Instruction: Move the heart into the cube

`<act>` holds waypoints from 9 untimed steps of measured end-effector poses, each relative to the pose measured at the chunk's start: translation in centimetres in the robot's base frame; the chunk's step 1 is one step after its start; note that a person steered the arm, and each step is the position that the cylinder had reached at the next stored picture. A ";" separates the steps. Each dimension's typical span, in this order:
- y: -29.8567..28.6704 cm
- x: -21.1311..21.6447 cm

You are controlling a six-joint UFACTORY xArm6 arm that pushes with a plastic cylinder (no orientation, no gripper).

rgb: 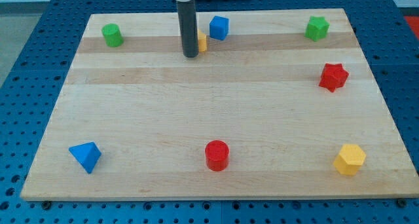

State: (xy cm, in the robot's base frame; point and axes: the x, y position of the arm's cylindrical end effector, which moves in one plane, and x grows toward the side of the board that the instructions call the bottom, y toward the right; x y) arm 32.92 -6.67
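My tip (pixel 190 55) rests on the board near the view's top, left of centre. A yellow block (pixel 203 42) peeks out from behind the rod's right side. It is mostly hidden and touches or nearly touches the rod, and its shape cannot be made out. A blue cube (pixel 219 27) sits just up and to the right of the yellow block, with little or no gap between them. My tip is to the lower left of both blocks.
On the wooden board (pixel 196 112) there are also a green block (pixel 112 35) at top left, a green star (pixel 317 28) at top right, and a red star (pixel 333 76) at the right. Along the bottom are a blue pyramid-like block (pixel 86 156), a red cylinder (pixel 217 155) and a yellow hexagonal block (pixel 349 160).
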 end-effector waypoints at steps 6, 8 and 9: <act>1.0 -1.7; 1.1 -2.6; 1.0 -2.5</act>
State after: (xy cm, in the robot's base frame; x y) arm 30.45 -5.70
